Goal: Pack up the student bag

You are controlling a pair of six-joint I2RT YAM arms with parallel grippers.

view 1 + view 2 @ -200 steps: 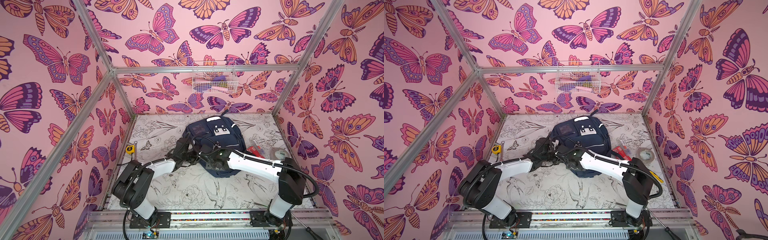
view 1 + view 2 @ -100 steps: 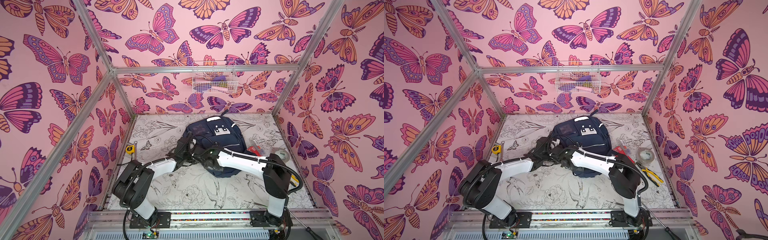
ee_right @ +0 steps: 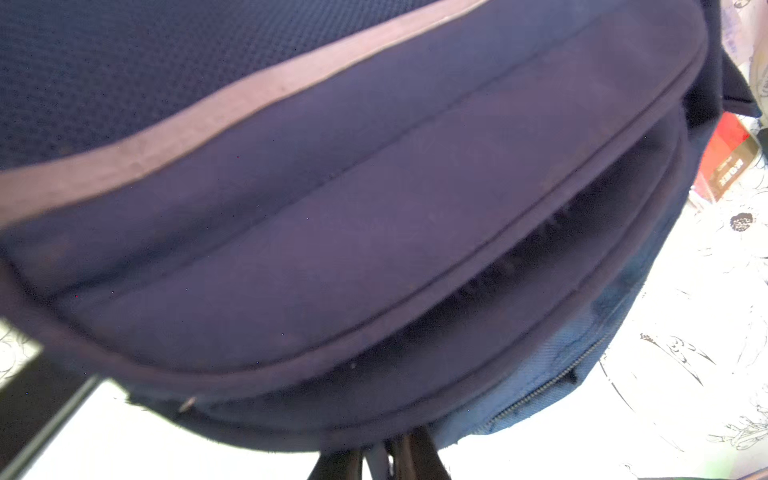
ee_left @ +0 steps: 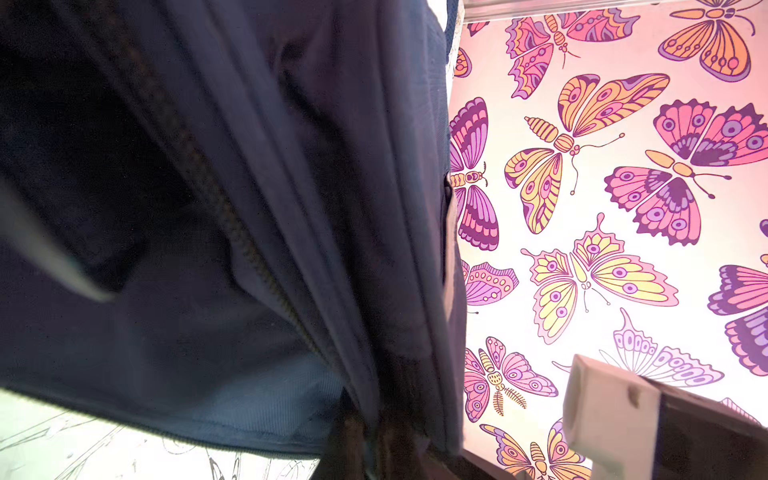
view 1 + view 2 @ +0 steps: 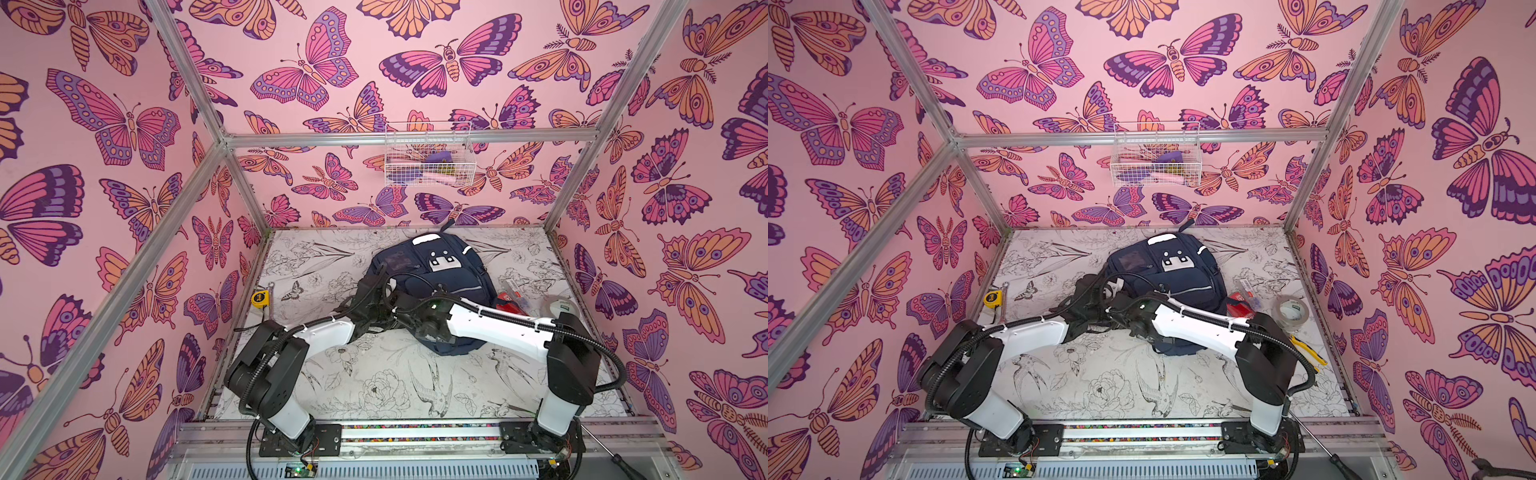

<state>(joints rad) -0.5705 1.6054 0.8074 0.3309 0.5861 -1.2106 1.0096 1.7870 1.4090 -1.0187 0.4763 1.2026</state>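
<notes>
The student bag (image 5: 432, 270) (image 5: 1167, 270), navy with thin white stripes and a white dotted patch, lies at the back middle of the table. My left gripper (image 5: 374, 297) (image 5: 1092, 293) is at its near left side. In the left wrist view it (image 4: 374, 451) is shut on a fold of the bag's fabric (image 4: 208, 208) beside a zip. My right gripper (image 5: 397, 307) (image 5: 1121, 309) reaches across to the bag's near edge. In the right wrist view it (image 3: 386, 457) is closing on the rim of the bag (image 3: 332, 208), below a gaping dark opening.
A yellow tape measure (image 5: 260, 299) lies by the left wall. A red packet (image 5: 509, 301) and a tape roll (image 5: 559, 307) sit right of the bag, with yellow pliers (image 5: 1308, 353) nearer. A wire basket (image 5: 428, 156) hangs on the back wall.
My right gripper has hardly moved along the bag's near edge and is closing on its rim. The left gripper has kept its hold and place.
</notes>
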